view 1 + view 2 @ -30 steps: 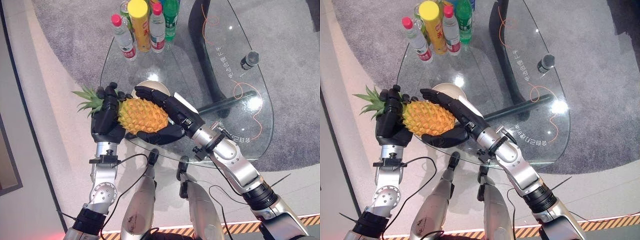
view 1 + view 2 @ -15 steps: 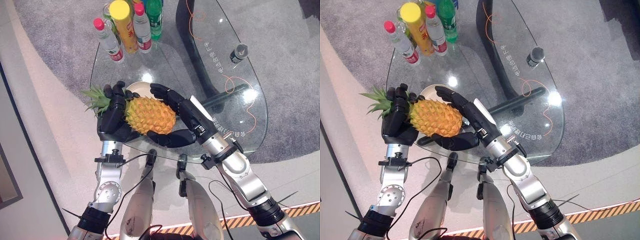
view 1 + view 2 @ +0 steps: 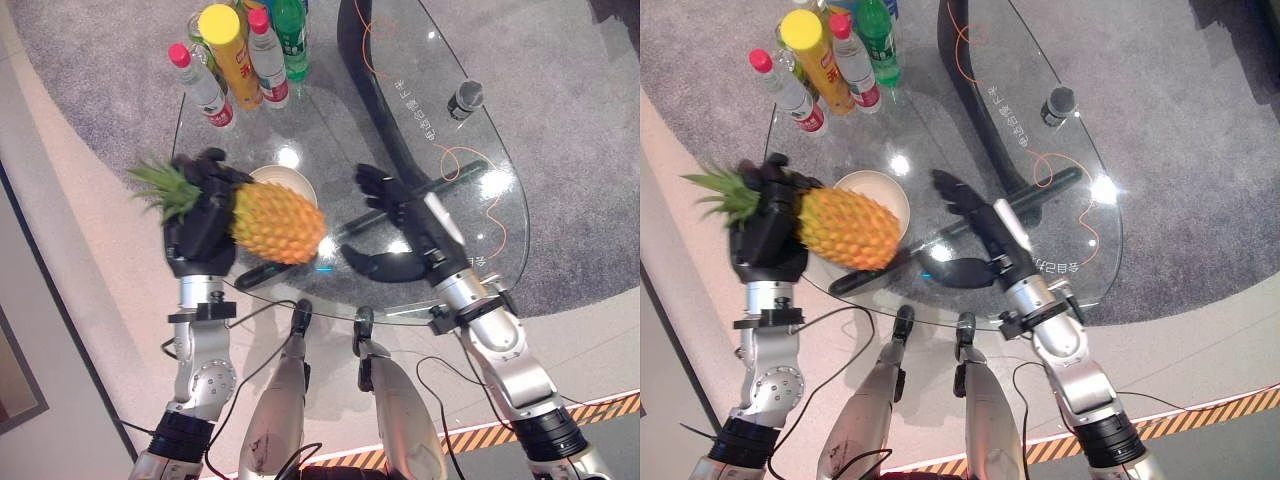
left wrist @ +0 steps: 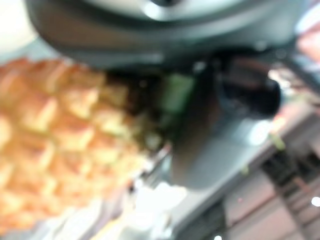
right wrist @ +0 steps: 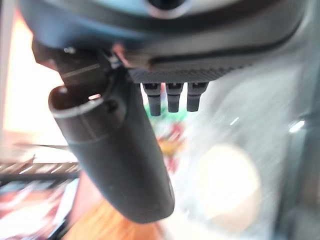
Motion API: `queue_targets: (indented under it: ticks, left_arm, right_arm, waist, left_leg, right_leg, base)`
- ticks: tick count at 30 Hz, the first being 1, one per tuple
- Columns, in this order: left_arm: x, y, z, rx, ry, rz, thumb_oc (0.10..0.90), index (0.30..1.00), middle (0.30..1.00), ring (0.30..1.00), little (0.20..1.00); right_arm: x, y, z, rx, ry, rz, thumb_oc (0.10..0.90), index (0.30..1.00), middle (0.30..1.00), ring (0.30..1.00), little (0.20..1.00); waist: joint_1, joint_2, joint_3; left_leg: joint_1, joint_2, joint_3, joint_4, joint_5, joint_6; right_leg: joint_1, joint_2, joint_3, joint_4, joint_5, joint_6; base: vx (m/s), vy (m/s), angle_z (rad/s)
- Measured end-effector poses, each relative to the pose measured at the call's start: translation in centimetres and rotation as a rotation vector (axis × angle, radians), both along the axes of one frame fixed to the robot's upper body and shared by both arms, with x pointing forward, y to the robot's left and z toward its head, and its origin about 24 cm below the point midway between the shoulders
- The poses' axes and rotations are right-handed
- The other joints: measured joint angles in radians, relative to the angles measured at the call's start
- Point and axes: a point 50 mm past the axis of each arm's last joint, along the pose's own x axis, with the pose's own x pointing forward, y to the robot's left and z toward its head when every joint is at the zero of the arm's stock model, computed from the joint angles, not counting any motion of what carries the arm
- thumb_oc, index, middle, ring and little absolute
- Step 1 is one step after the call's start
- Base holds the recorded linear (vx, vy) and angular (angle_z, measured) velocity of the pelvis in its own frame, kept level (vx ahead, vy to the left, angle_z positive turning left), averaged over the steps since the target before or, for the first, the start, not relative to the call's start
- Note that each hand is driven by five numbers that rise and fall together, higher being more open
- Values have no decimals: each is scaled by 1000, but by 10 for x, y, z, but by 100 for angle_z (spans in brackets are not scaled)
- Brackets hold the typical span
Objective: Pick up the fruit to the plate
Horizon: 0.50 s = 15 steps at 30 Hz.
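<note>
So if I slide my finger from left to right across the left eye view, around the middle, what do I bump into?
Pineapple's green leaves → left hand → pineapple → right hand → orange cord on the glass table.

Glass table (image 3: 500,150), bottles (image 3: 245,50) at far edge, grey carpet (image 3: 570,60)
</note>
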Motion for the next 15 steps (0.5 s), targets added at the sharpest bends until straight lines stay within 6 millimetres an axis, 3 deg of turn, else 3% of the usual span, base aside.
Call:
queue_targets:
  ticks: [3,11,15]
  left_arm:
    - [-2,16,2,81,45,188,100,300,300,300,200]
    - [4,20,-7,209,144,417,100,300,300,300,200]
    - [11,14,10,218,78,473,100,300,300,300,200]
  right_arm:
    - [0,-10,-8,-29,38,-30,800,900,900,900,900]
    - [2,1,-8,-24,52,26,800,900,900,900,900]
    - [8,8,-5,-21,75,53,800,900,900,900,900]
  waist:
    - [-2,1,0]
    - [-18,2,0]
    - [-23,2,0]
  left_leg:
    - [0,1,6,3,0,0]
    - [-9,0,23,9,-2,-3]
    - [-57,-1,24,21,1,-4]
  right_leg:
    - [-4,0,3,7,0,0]
    - [-21,0,23,15,-1,4]
    - [-76,-2,25,43,0,2]
  base:
    - [-15,40,-5]
    - [-14,26,-6]
    - [-22,36,0]
